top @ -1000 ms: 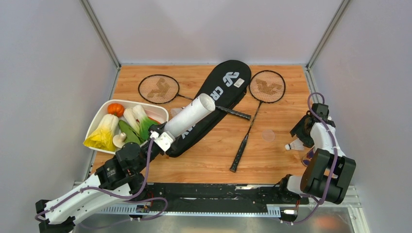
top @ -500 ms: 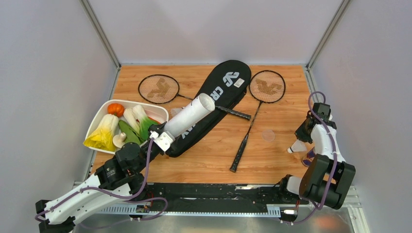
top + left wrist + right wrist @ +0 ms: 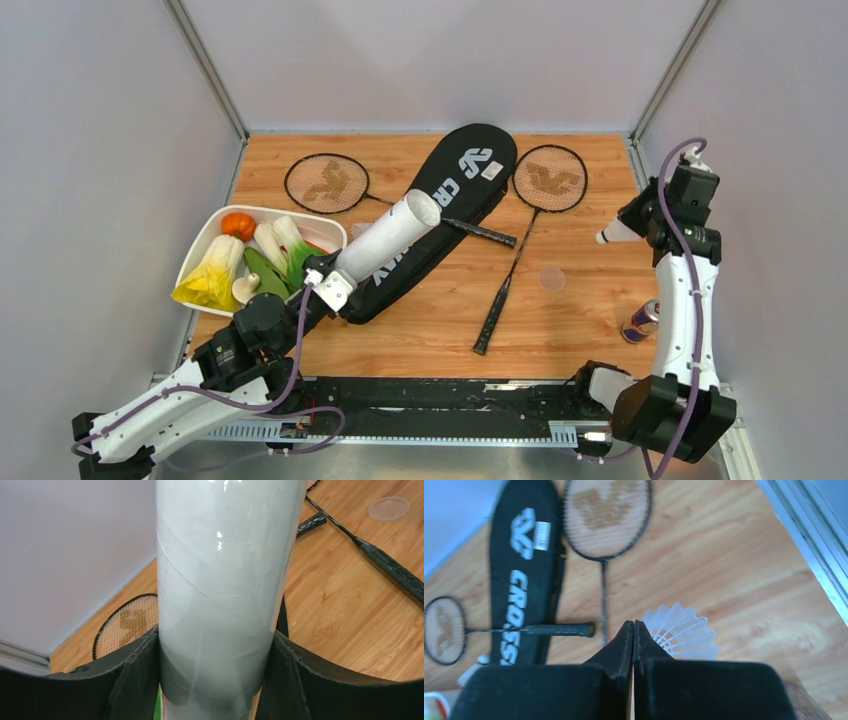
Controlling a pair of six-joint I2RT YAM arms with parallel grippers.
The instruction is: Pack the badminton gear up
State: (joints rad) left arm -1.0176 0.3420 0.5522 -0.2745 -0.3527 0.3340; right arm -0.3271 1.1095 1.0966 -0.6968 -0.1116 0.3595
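While left claw [image 3: 215,672] grips tube [image 3: 225,570] | right claw [image 3: 633,628] closed — seemingly pinching shuttlecock [image 3: 681,632] | bag [image 3: 506,545] reads "CROSS"

The right end effector [image 3: 633,626], open and low over the worktop [image 3: 580,330] a second ago, is now shut with its fingers pressed together, and it is raised and carried toward the far right corner. The shuttlecock [image 3: 611,235] is lifted off the worktop and is carried at the fingertips. A can [image 3: 641,320], largely hidden by the right arm before, is now uncovered near the right edge.
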